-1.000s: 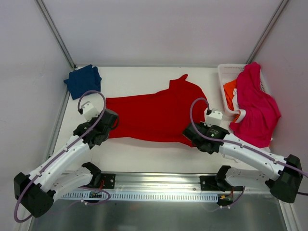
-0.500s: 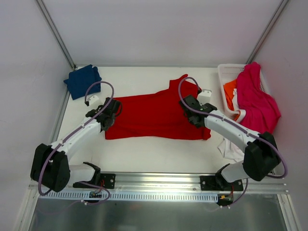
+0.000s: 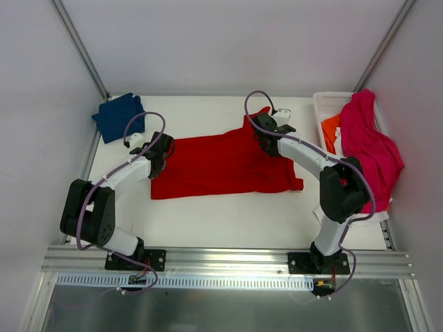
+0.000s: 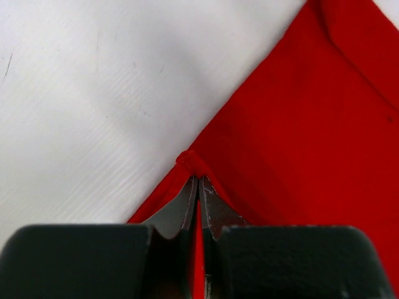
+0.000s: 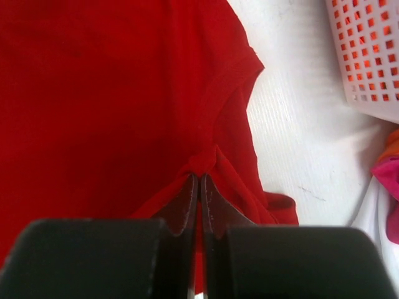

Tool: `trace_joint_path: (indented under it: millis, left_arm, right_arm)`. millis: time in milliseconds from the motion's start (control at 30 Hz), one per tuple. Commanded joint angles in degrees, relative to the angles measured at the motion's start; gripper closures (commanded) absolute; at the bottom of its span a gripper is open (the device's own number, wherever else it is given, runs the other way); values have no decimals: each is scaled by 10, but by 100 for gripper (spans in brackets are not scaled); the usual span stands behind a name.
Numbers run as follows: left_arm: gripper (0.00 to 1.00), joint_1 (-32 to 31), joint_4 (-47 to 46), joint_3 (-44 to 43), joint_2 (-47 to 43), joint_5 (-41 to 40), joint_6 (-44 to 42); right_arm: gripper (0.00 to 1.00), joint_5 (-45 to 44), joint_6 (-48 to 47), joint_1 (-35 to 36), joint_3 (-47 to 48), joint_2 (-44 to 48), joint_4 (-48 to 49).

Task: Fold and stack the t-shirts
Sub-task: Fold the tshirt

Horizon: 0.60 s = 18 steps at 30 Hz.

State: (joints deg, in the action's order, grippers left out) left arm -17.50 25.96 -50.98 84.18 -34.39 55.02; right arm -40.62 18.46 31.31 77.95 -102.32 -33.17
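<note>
Red t-shirt (image 3: 221,166) lay spread across the middle of the table (image 3: 208,214), pinched at its left edge and near its right sleeve. The left gripper (image 4: 198,182) and right gripper (image 5: 199,177) were each clamped on a thin fold of cloth. Such shallow bites could slip if the arms pulled unevenly, leaving the fold crooked or bunched.

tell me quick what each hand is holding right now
Left hand: closed, pinching the red t-shirt at its edge.
Right hand: closed, pinching the red t-shirt near a sleeve.
</note>
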Motion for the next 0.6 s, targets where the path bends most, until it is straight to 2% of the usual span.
trace_joint_path:
  millis: [0, 367, 400, 433, 467, 500, 533, 567]
  left_arm:
    - [100, 23, -7, -18, 12, 6, 3]
    - [100, 49, -25, -32, 70, 19, -4]
    - [95, 51, -27, -32, 77, 20, -4]
    - [84, 52, -28, -32, 79, 21, -5]
    - [46, 53, -30, -34, 83, 20, -8]
    - [23, 53, -35, -33, 86, 19, -11]
    - [6, 53, -36, -33, 87, 18, -13]
    - [1, 53, -35, -33, 86, 13, -13]
  right_arm:
    - [100, 5, -25, -12, 42, -34, 6]
    - [99, 9, -39, -40, 91, -101, 6]
    - [100, 11, -39, -42, 92, -103, 6]
    - [93, 24, -40, -45, 93, -105, 6]
    - [76, 32, -40, -50, 91, -106, 6]
    - [51, 38, -39, -53, 91, -105, 8]
    - [1, 31, -39, -54, 90, -105, 8]
    - [1, 23, -40, -54, 89, -104, 7]
